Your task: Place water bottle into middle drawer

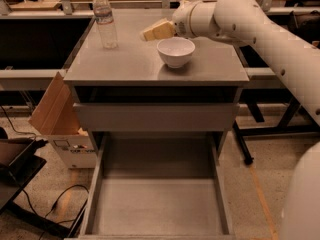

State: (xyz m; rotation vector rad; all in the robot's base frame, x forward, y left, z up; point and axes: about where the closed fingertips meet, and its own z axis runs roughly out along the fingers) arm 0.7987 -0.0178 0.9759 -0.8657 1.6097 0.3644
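Gripper (156,31): hangs over the rear of the cabinet top (130,66), just above and left of the bowl (175,51), pointing left toward the bottle.
Grip: cannot tell whether released or clenched; nothing shows in it.
Arm (260,29): white, reaching in from the right edge across the back of the top.
Bowl: white, upright, on the top right of centre, clear of the gripper.
Bottle (105,20): clear, white cap, upright at the left side of the top, apart from the gripper and the bowl.
Top drawer (155,116): plain gray front, just below the top, pushed nearly in.
Middle drawer (157,209): pulled out toward the camera below, floor bare, low side walls; the bottle is not in it.
Box (57,114): cardboard, open flap, on the floor against the cabinet's left side.
Cable (60,204): dark, on the floor at lower left.
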